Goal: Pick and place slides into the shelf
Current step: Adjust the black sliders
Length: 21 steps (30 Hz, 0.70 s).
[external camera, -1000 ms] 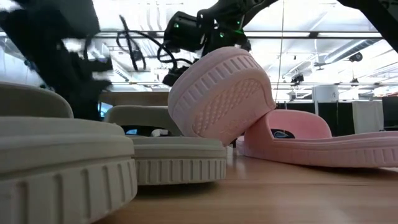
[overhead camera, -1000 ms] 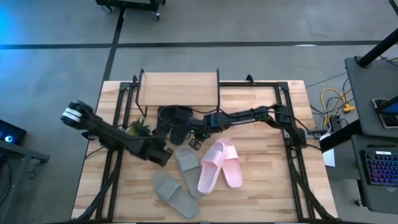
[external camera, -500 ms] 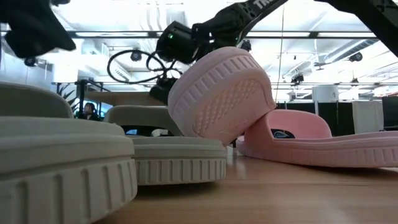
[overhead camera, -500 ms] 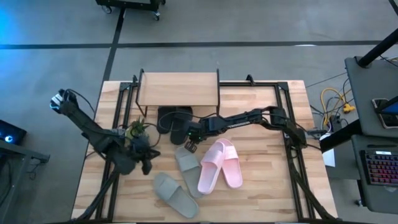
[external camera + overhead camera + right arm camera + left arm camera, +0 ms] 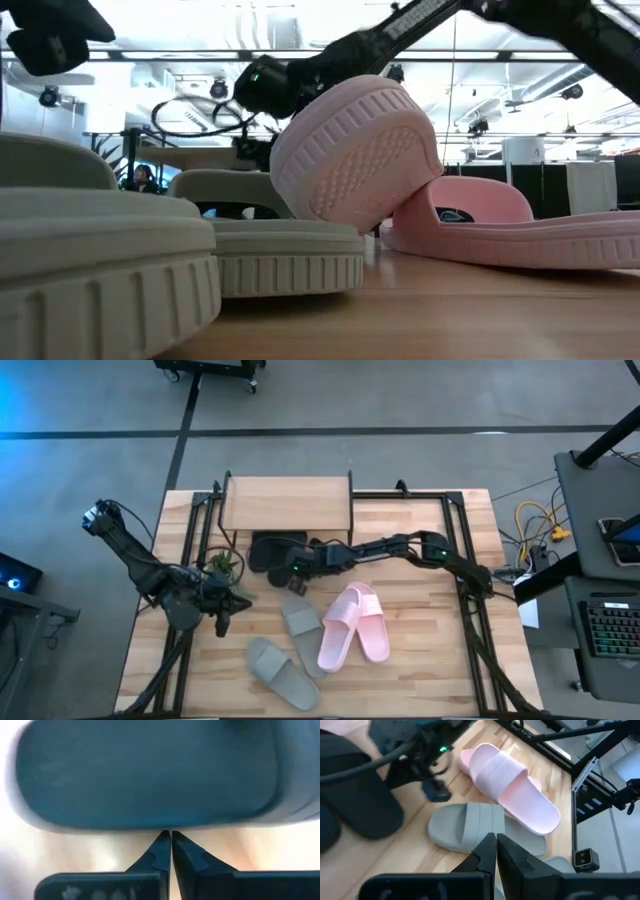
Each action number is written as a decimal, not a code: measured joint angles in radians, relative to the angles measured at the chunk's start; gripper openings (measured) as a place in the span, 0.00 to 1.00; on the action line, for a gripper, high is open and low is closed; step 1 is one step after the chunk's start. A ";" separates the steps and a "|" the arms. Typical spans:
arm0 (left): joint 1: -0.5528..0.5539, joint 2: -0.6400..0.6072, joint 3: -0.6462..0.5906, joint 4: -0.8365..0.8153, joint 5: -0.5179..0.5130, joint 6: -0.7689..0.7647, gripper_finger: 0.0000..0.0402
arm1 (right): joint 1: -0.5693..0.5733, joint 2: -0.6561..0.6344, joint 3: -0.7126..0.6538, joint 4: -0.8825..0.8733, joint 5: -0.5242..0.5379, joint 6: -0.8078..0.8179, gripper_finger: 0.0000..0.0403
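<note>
The black pair [image 5: 278, 550] lies on the table just in front of the shelf [image 5: 288, 503]. My right gripper [image 5: 292, 568] is shut, with its tips at the near side of a black slide [image 5: 150, 775]. One pink slide [image 5: 340, 630] leans tilted across the other pink slide [image 5: 373, 628]; the low view shows its sole [image 5: 355, 150]. Two grey-green slides [image 5: 301, 622] [image 5: 282, 673] lie flat nearer the front. My left gripper [image 5: 223, 622] is shut and hangs left of them, touching nothing; its wrist view looks over a grey-green slide [image 5: 467, 825]. My right gripper has its shut fingertips [image 5: 163, 840] against the black slide's side edge [image 5: 167, 826]. They come mostly from above, slanting in from the table's right. The slide lies flat on the table.
A small green plant [image 5: 224, 566] stands left of the black pair, close to my left arm. Black frame rails [image 5: 462, 560] run along both sides of the table. Bare wood shows on the right part of the table [image 5: 430, 640].
My left gripper has drawn back from the grey-green slide toward the table's left edge. My right gripper has moved left and toward the far edge, up to the black pair, and the black pair has shifted slightly toward the shelf.
</note>
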<state>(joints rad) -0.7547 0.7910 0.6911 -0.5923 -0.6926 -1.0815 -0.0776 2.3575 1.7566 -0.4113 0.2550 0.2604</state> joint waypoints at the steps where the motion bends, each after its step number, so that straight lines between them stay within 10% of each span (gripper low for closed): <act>1: 0.000 -0.001 0.000 0.002 -0.003 0.008 0.00 | -0.010 0.014 0.017 -0.010 0.000 0.000 0.02; 13: 0.000 0.009 -0.004 0.008 -0.023 0.050 0.00 | -0.090 0.064 0.151 -0.040 0.292 0.000 0.02; 21: 0.000 0.002 -0.012 -0.020 -0.030 0.052 0.00 | -0.114 0.061 0.156 -0.013 0.220 0.008 0.02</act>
<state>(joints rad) -0.7547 0.7929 0.6788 -0.6124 -0.7230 -1.0298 -0.1917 2.4187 1.9130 -0.4245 0.4746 0.2680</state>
